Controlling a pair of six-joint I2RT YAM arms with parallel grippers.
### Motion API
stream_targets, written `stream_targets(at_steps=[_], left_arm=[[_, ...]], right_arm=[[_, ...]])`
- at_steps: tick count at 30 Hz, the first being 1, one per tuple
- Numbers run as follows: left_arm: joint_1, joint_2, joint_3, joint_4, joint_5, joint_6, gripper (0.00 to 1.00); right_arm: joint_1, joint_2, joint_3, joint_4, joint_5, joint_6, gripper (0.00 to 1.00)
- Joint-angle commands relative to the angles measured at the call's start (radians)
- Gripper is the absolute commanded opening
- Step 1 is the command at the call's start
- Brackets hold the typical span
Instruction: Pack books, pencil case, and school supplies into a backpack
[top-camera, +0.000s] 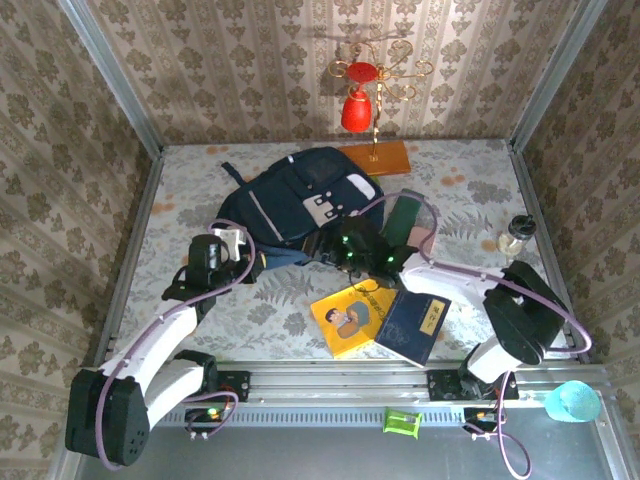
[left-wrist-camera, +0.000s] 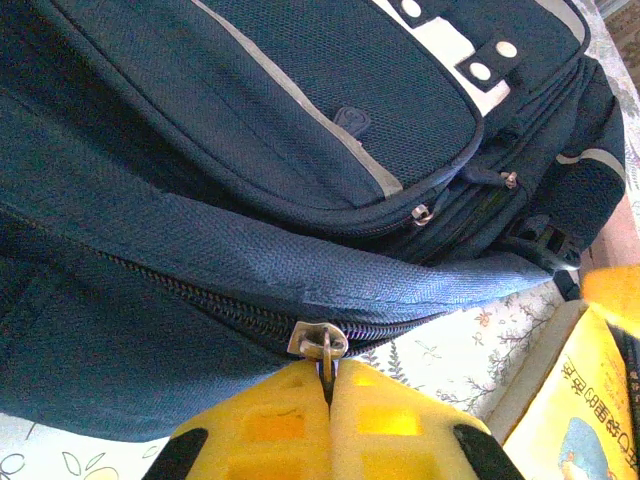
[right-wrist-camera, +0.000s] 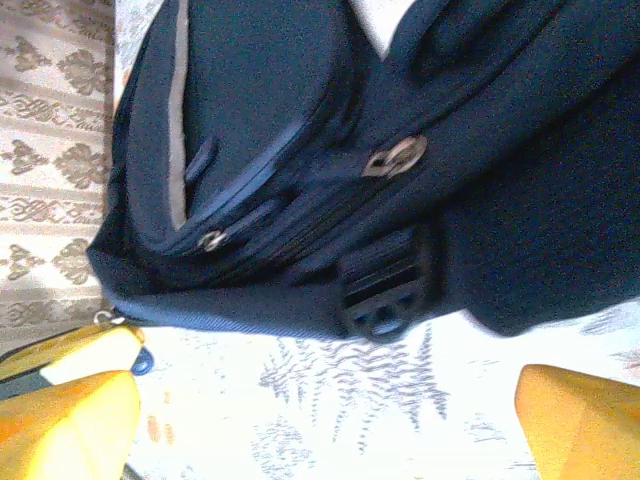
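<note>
I am working with the backpack (top-camera: 300, 195) lying flat in the upper middle of the overhead view, its main zip turned toward the arms. I judge this is so the books can go in from the near side. The left hand (left-wrist-camera: 328, 390) is pinching the metal zip pull (left-wrist-camera: 320, 343) at the bottom centre of its own view, jaws pressed tight on the tab. I am reading that as a grip for drawing the zip along and opening the main pocket, though I cannot tell how far it is open. The right hand (right-wrist-camera: 320, 430) is hanging spread wide, yellow fingers (right-wrist-camera: 70, 420) at the lower corners of its view, holding nothing and hovering just beside the bag's bottom edge and black buckle (right-wrist-camera: 385, 290). The yellow book (top-camera: 352, 317) and navy book (top-camera: 415, 325) are lying side by side on the worktop (top-camera: 270, 315) at lower centre, outside the bag. A dark green piece (top-camera: 403, 215) is lying just right of it.
</note>
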Motion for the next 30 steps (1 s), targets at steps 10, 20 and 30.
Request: stream_targets(at_steps=[10, 20, 30], left_arm=[[-0.025, -0.056, -0.002, -0.014, 0.001, 0.035, 0.00], [-0.032, -0.094, -0.042, -0.101, -0.159, 0.020, 0.00], [-0.034, -0.054, -0.041, -0.111, -0.222, 0.060, 0.00]], right_arm=[[0.047, 0.210, 0.113, 0.219, 0.143, 0.234, 0.81], [-0.026, 0.177, 0.130, 0.174, 0.178, 0.099, 0.00], [-0.184, 0.071, 0.153, -0.008, -0.032, -0.148, 0.00]])
